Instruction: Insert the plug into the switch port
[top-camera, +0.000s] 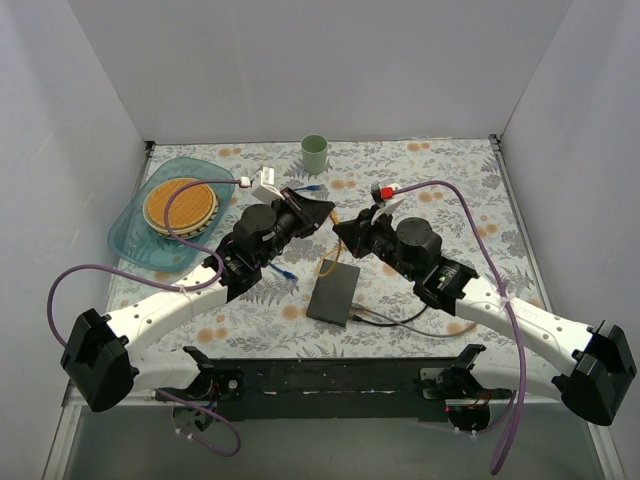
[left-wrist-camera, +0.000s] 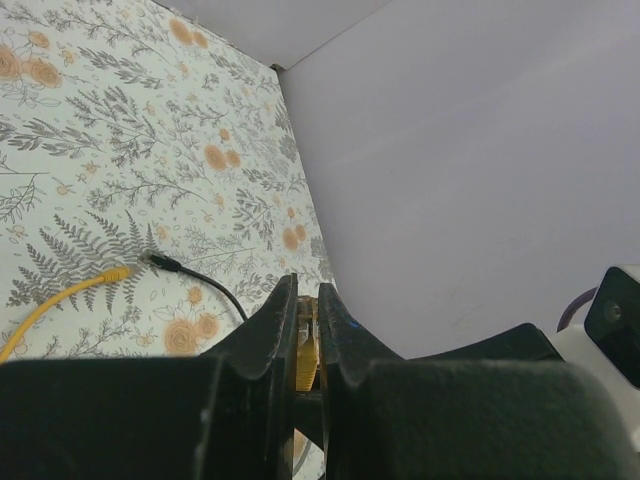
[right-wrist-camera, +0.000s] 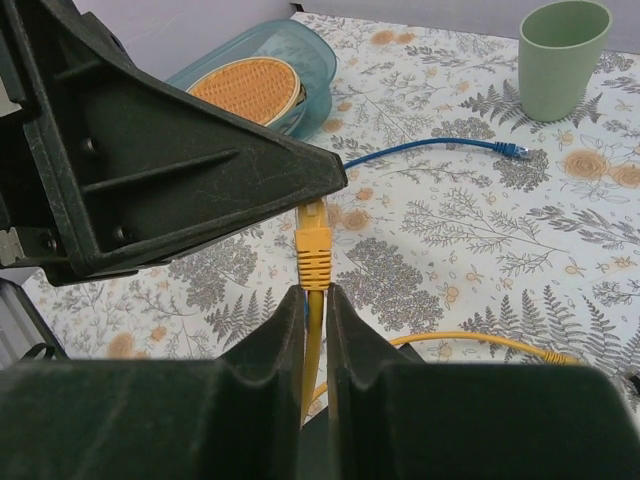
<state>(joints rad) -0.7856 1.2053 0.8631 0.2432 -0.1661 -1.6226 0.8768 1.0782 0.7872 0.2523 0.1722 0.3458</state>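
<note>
The switch (top-camera: 335, 293) is a flat dark grey box lying on the floral table, nearer the arm bases than both grippers; its sockets do not show. The yellow plug (right-wrist-camera: 313, 245) is held in the air between the grippers, with its yellow cable (top-camera: 330, 262) trailing to the table. My left gripper (top-camera: 323, 212) is shut on the plug's tip, which shows between its fingers in the left wrist view (left-wrist-camera: 307, 345). My right gripper (top-camera: 342, 229) is shut on the cable just behind the plug's boot, as the right wrist view (right-wrist-camera: 315, 292) shows. The two grippers meet tip to tip above the table.
A green cup (top-camera: 315, 153) stands at the back. A teal tray (top-camera: 135, 235) with a woven plate sits at the left. A blue cable (right-wrist-camera: 430, 150) lies behind the grippers. A black and a grey cable run from the switch's right side. Grey walls enclose the table.
</note>
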